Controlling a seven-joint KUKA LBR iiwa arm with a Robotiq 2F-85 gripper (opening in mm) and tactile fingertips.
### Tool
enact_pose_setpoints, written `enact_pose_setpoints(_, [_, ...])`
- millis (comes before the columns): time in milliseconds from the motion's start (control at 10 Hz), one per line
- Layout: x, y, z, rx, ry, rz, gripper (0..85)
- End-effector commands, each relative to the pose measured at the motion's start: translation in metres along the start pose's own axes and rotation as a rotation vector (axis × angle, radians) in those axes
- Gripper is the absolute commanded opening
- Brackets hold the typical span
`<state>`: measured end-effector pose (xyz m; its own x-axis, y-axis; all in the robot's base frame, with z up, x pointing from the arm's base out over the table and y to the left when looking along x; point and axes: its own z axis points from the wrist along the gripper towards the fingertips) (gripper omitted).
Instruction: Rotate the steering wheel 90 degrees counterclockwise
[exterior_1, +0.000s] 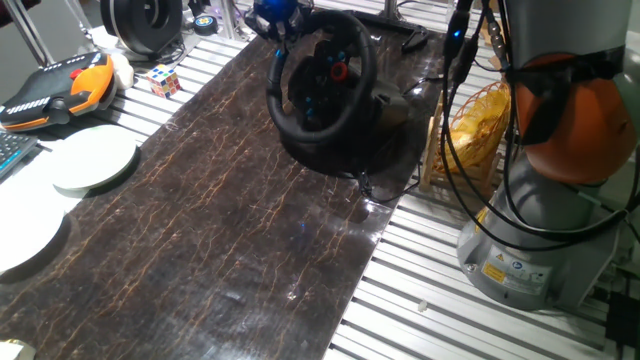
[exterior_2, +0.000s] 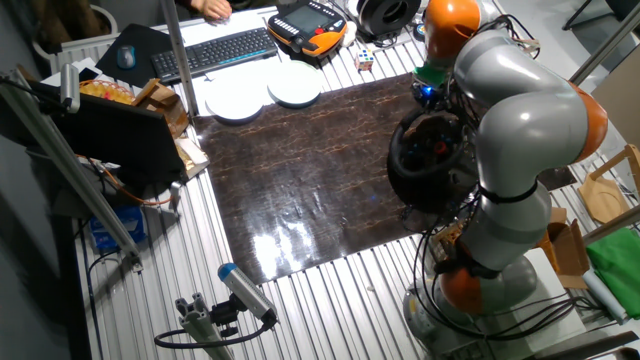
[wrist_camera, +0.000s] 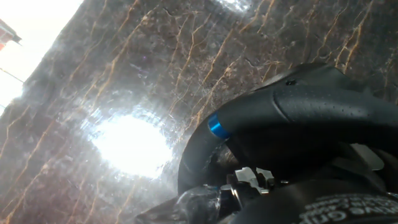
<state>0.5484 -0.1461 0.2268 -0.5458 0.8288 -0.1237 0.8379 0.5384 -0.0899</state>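
You are seeing the black round steering wheel with the thick rim (exterior_1: 322, 85) standing in the upper middle of one fixed view, on the far edge of the dark brown marble-patterned mat (exterior_1: 210, 230), with a red round knob (exterior_1: 339, 71) showing on its hub. The blue-lit two-finger gripper (exterior_1: 277, 18) is sitting just above the upper left part of the rim; you cannot tell how wide it is standing or if it is grasping the rim. In the hand view the rim (wrist_camera: 298, 118) is filling the lower right, very near the camera, with a blue band (wrist_camera: 215, 124) on it. In the other fixed view the grey and orange arm (exterior_2: 520, 120) is bending over the wheel (exterior_2: 428, 160) at the right.
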Motion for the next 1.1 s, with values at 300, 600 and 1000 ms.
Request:
enact_pose_setpoints(300, [-0.0008,0.0008,0.0006,0.007,-0.007,-0.015,0.7])
enact_pose_setpoints(600, [-0.0008,0.0008,0.0006,-0.011,-0.048,-0.048,0.7])
enact_pose_setpoints(1000, [-0.0008,0.0008,0.0006,-0.062,-0.044,-0.072,0.7])
